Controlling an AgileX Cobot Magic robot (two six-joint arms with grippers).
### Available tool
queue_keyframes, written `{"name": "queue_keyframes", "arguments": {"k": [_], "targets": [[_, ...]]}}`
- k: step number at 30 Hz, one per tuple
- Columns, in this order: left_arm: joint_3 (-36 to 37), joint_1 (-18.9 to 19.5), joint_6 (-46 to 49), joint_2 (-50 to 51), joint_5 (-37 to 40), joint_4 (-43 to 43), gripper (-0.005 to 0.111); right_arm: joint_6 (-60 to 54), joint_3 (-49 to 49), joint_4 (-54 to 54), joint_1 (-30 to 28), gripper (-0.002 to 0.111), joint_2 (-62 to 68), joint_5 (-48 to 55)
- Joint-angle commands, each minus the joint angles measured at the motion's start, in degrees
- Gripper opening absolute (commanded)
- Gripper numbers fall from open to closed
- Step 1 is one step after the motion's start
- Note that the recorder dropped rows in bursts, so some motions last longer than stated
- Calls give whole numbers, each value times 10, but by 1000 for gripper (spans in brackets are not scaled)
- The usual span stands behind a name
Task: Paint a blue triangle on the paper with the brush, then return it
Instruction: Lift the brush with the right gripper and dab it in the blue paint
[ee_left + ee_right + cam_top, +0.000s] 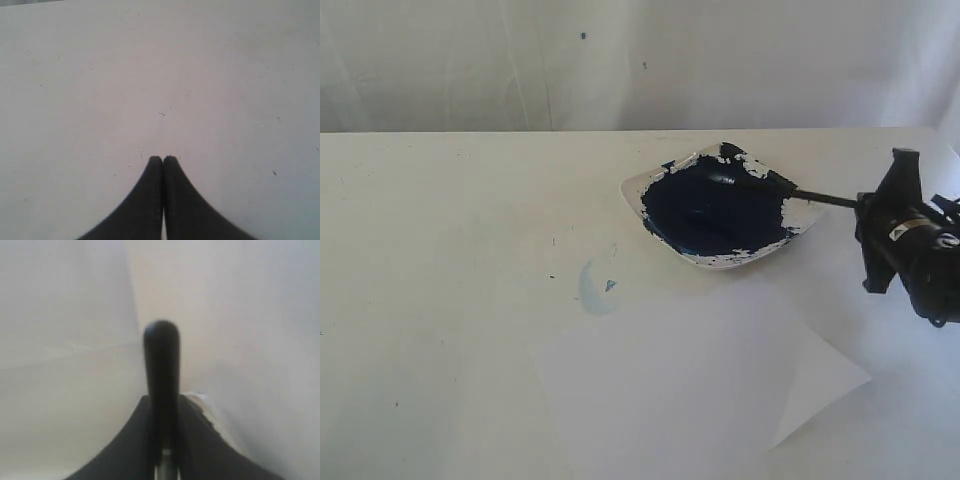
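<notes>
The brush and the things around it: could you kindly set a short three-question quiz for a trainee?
1. True or false: the paper already bears a blue triangle.
2. Where does the brush have its tip? A) in the paint dish B) on the paper C) in the air
3. Which gripper is closed on the brush handle?
Key: 1 false; 2 A; 3 the right gripper.
</notes>
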Motion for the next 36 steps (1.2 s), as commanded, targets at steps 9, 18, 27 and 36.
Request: {"name": "queue_keyframes", "arguments": {"k": [9,18,27,36], "targets": [[2,-2,-1,-2,-2,0,0,-147,1,-182,-56,0,-22,-208],[2,-2,-1,-2,-2,0,0,-273,-4,-331,-102,0,-108,-178],[2,-2,-1,-2,-2,0,0,-295,-90,-577,-105,0,-172,-63],[2,-2,-1,-2,-2,0,0,-387,-146,-668,-93,0,-174,-29]]}}
